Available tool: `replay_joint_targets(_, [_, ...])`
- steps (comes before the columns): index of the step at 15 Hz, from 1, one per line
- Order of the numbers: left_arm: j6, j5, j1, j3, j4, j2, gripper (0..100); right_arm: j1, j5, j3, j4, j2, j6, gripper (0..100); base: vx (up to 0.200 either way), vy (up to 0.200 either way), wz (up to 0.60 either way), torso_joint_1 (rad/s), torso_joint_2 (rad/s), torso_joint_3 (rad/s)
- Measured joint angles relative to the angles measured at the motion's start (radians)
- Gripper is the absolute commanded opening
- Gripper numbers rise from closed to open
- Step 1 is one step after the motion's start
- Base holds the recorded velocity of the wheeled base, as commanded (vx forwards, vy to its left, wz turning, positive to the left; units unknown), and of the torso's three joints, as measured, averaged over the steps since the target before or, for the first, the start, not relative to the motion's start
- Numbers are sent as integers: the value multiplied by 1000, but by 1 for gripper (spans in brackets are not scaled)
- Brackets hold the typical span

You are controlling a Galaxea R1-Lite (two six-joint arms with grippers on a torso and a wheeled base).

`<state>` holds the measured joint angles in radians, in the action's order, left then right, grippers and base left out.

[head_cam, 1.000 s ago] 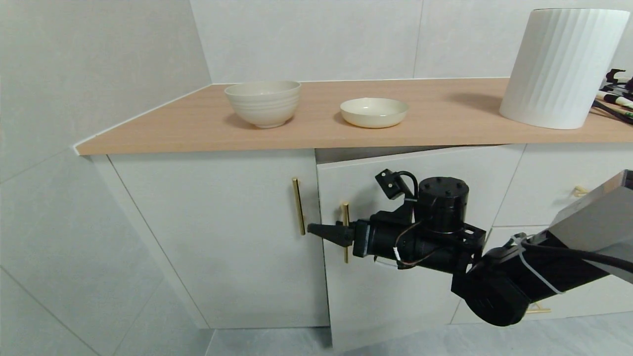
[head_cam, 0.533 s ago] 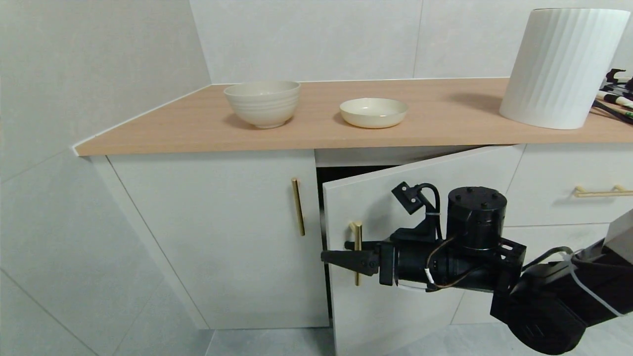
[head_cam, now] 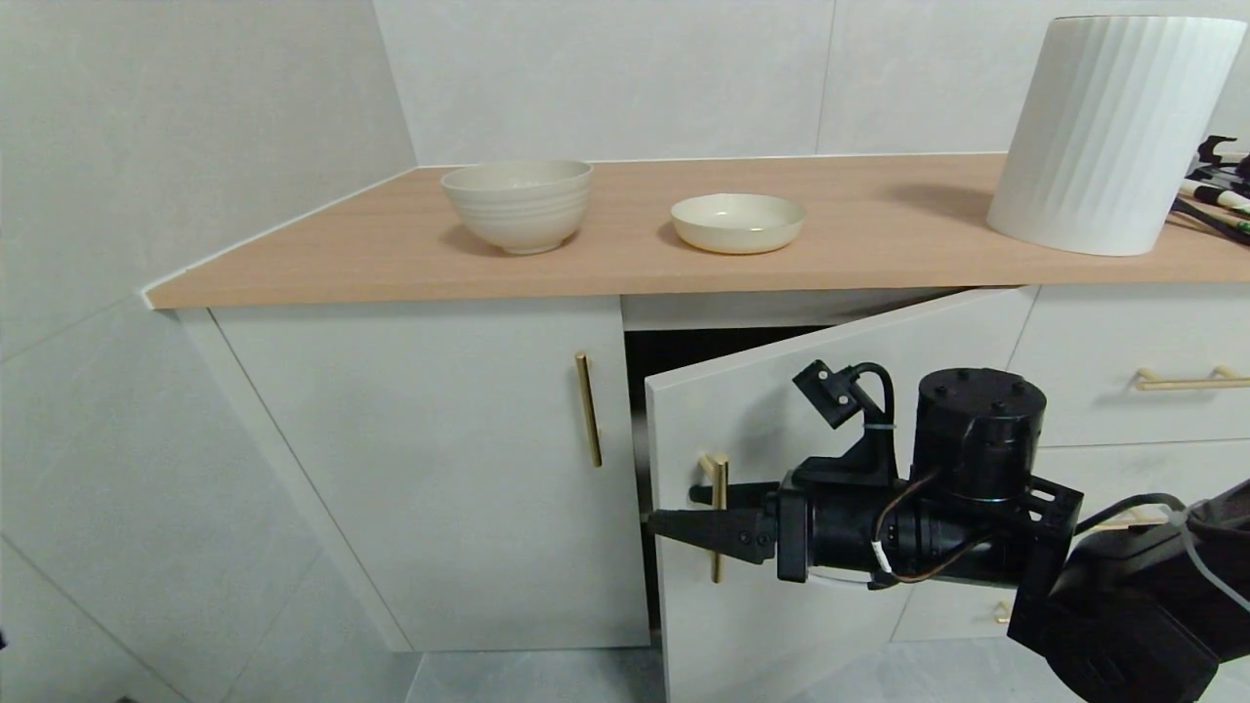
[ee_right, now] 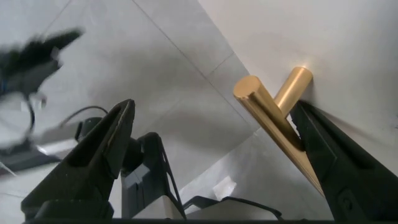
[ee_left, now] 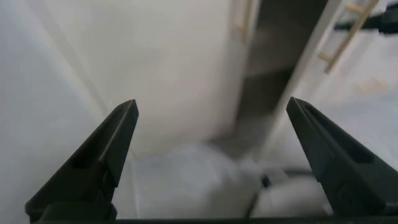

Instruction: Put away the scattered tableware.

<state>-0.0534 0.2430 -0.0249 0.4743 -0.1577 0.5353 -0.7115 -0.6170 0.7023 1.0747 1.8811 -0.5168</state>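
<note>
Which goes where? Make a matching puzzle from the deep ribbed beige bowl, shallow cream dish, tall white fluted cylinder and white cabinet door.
1 deep ribbed beige bowl
2 shallow cream dish
3 tall white fluted cylinder
4 white cabinet door

a ajar, under wooden counter
b counter's right end
c nearest counter's left corner
d between two vessels

Pairs: 1-c, 2-d, 3-b, 4-a

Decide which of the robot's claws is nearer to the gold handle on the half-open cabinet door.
Right. The right claw straddles the handle, with an open finger on either side of the bar. The left claw, also open, sits well back from the cabinet, with the handle far off.
</note>
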Motion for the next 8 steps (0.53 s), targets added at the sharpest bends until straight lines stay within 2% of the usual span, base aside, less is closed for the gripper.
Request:
replay_joint_targets(1, [-9,23,-16,36,15,115,0,0,-1,-1,0,-2,7,100,0,0,0,0,0,0])
replay_joint_targets(3, [-7,54,-85,100,79,338,0,0,-2,-6,2,-4,10,100,0,0,0,0,0,0])
replay_joint_targets(4, [4,66,-141,125,143,450,0,0,-2,-8,3,-5,10,100,0,0,0,0,0,0])
replay_joint_targets(6, [27,78,-245,158,314,631,0,0,-3,-10,2,-9,10,100,0,0,0,0,0,0])
replay_joint_targets(8, [56,85,-320,174,525,799,0,0,-3,-14,1,-16,10,100,0,0,0,0,0,0])
